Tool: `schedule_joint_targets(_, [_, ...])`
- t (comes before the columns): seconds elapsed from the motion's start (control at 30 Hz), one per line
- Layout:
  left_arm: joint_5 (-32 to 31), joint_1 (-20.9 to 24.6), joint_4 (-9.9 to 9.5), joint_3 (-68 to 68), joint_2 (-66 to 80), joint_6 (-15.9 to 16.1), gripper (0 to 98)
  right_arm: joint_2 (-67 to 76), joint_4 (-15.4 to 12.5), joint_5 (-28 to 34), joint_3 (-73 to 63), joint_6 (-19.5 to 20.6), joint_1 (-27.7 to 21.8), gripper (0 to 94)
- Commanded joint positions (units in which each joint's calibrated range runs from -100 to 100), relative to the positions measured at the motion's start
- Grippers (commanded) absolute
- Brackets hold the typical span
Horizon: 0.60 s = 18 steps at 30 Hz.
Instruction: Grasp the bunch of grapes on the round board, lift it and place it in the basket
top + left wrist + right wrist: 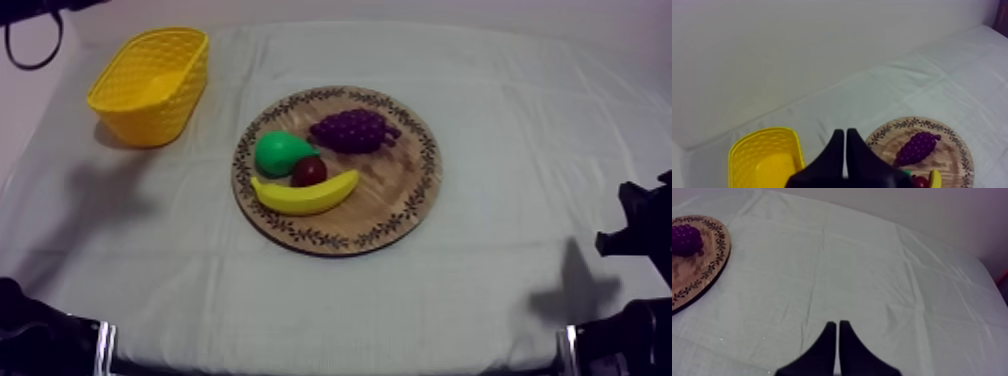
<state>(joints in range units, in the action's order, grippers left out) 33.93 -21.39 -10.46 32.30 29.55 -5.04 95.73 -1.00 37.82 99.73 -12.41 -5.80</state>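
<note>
The purple bunch of grapes (352, 130) lies on the far part of the round wooden board (402, 188) at the table's middle. A green pear (280, 152), a small red fruit (309, 171) and a banana (305, 193) share the board. The yellow basket (160, 112) stands at the far left with nothing in it. My left gripper (845, 139) is shut on nothing, well back from the basket (762, 134) and the grapes (917, 147). My right gripper (837, 328) is shut on nothing over bare cloth, far from the board's rim (716, 263) and the grapes (684, 239).
My right arm (640, 232) sits low at the table's right edge and my left arm (35, 335) is raised high at the left. Open cloth lies between the board and the basket and all around the board.
</note>
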Motion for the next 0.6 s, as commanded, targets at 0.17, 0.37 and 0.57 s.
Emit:
schedule_joint_targets(0.17, [6.44, -1.07, 3.89, -13.01, -9.98, 4.7, 0.0, 0.02, 0.0, 0.01, 0.04, 0.03, -0.02, 0.2])
schedule_joint_targets(0.37, [11.94, -2.05, 5.17, -22.79, -17.12, 7.52, 0.0, 0.02, 0.0, 0.01, 0.04, 0.03, -0.02, 0.2])
schedule_joint_targets(0.57, [16.78, -3.51, 6.38, -32.19, -23.75, 10.76, 0.0, 0.02, 0.0, 0.01, 0.04, 0.03, -0.02, 0.2])
